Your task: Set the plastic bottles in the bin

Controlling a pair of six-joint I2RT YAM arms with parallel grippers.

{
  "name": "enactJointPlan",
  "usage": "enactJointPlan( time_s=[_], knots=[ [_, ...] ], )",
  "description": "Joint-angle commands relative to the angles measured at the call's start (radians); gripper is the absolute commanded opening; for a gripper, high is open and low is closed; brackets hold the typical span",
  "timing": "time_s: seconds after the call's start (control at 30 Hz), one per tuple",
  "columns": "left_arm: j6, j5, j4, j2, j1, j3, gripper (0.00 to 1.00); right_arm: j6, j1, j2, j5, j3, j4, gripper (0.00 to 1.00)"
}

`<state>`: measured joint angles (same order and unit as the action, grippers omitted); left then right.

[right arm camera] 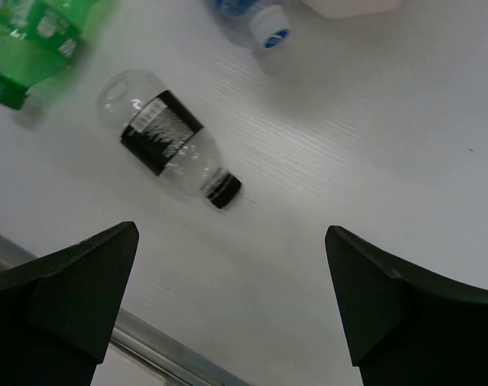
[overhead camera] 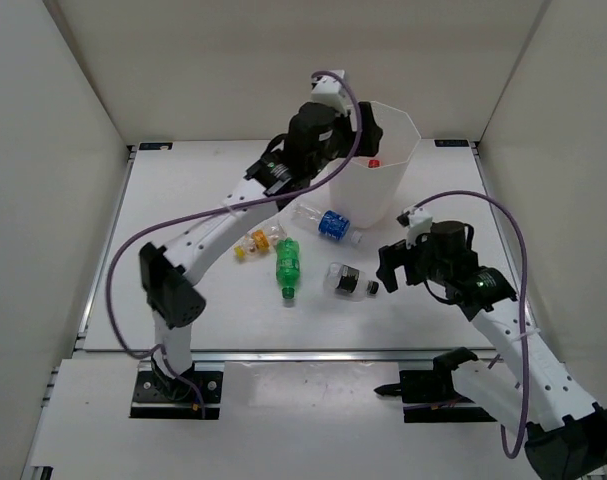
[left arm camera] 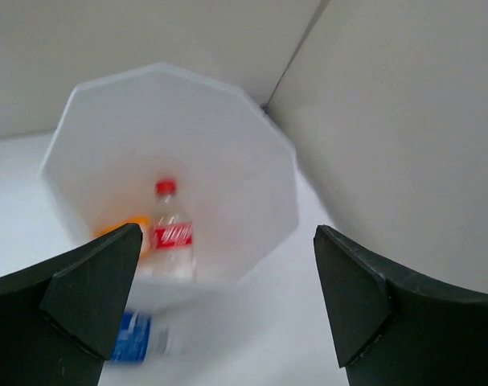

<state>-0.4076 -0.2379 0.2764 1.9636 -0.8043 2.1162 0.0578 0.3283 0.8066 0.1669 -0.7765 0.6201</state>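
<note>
Jaws, top view: left gripper (overhead camera: 367,130) hangs over the near rim of the bin (overhead camera: 391,195); its finger gap is hard to read from here. Right gripper (overhead camera: 388,268) is low over the table (overhead camera: 183,200), jaws spread, just right of the black-label bottle (overhead camera: 345,279). A red cap shows inside the bin. Lying on the table in front of the bin: blue-label bottle (overhead camera: 331,224), yellow-orange-label bottle (overhead camera: 255,242), green bottle (overhead camera: 287,265).

Left wrist view: jaws spread wide, nothing between the fingers (left arm camera: 95,285). Below, inside the bin, the red-label bottle (left arm camera: 171,237) stands against the wall beside an orange bottle (left arm camera: 133,225). Blue-label bottle is outside, at the bin's foot.

Right wrist view: jaws spread, nothing gripped. Black-label bottle lies on its side ahead of the fingers (right arm camera: 83,281), apart from them, cap toward the gripper. Green bottle is at upper left.
</note>
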Motion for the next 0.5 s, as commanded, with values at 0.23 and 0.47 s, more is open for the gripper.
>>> enactJointPlan(
  time_s=[0.23, 0.47],
  knots=[
    [-0.157, 0.058, 0.288, -0.793, 0.152, -0.957, 0.98, 0.068, 0.207, 0.262, 0.083, 0.008, -0.206, 1.0],
    [-0.286, 0.172, 0.558, -1.253, 0.281, -1.407, 0.99, 0.162, 0.265, 0.48, 0.016, 0.003, -0.272, 1.0]
  ],
)
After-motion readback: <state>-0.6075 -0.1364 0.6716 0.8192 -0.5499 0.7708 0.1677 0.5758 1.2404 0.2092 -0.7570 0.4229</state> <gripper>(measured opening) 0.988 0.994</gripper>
